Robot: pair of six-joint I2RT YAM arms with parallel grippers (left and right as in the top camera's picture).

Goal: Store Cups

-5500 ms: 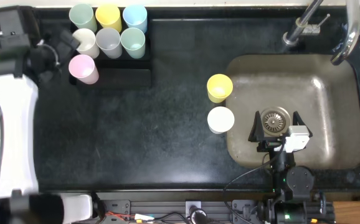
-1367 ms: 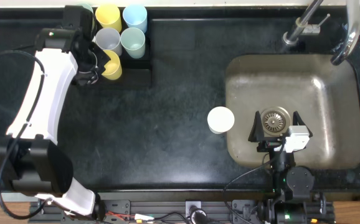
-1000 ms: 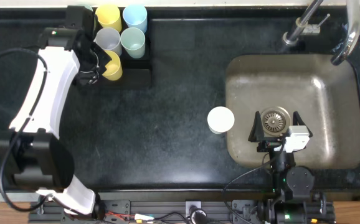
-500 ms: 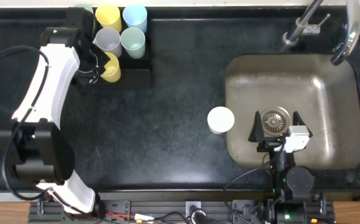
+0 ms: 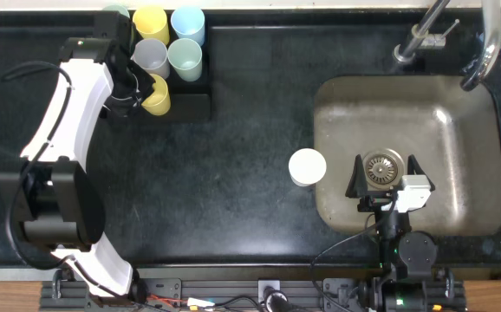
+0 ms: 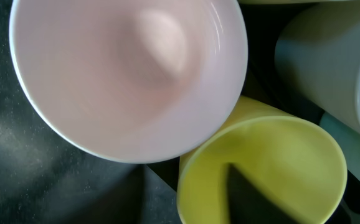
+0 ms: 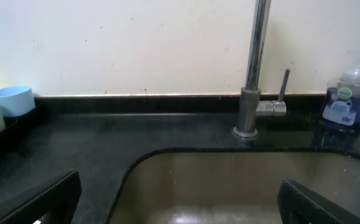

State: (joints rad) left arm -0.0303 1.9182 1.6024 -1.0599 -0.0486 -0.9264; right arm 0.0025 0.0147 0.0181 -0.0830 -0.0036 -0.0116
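We log: L gripper releases glossy yellow cup, 1 of 2; round pink cup beside. R gripper agape.

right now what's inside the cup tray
Upright: back yellow cup, blue cup, grey cup, green cup. A tilted yellow cup leans at the front. The left arm hides most of the left slots.

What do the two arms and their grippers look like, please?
The left arm has white shells, black joints and a thin black cable; the left gripper is black. The right arm is black with a white wrist block and cables; the right gripper has black fingers.
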